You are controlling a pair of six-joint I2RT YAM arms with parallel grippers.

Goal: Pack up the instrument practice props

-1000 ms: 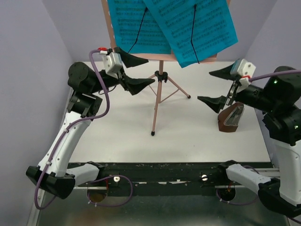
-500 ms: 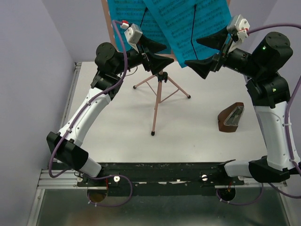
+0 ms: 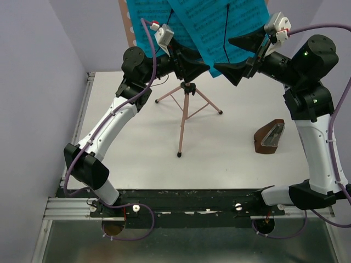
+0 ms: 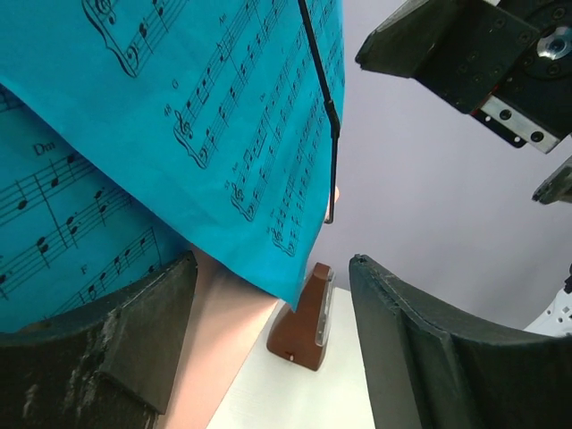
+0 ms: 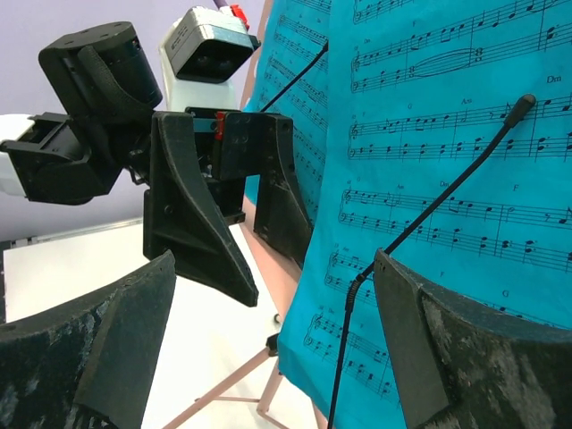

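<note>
Salmon-pink metal forms a tall tripod music stand (image 3: 185, 118) standing on a white table (image 3: 137, 148), and everything here is placed by that stand. Bright blue music sheets (image 3: 208, 22) printed with black notes rest on the stand's desk, overlapping and hanging past its lower edge. Thin black wire holders (image 3: 226, 33) lie across the face of the sheets.

The left gripper (image 3: 197, 59) is raised to the stand's desk, at the lower edge of the sheets on the left arm's side. Its black fingers (image 4: 116, 344) are spread wide and hold nothing. In the left wrist view, the bottom corner of a blue sheet and the pink desk lip hang in the gap between them. Whether a finger touches the paper cannot be told.

The right gripper (image 3: 224, 55) is at the same height on the other side of the stand, facing the left one, just beside the sheets' hanging corner. Its fingers (image 5: 447, 357) also stand wide apart, with nothing gripped. The right wrist view shows blue paper and one wire holder close ahead of them.

A small brown pyramid metronome (image 3: 270, 137) with a clear cover sits on the table, well apart from the stand's legs, on the right arm's side.
</note>
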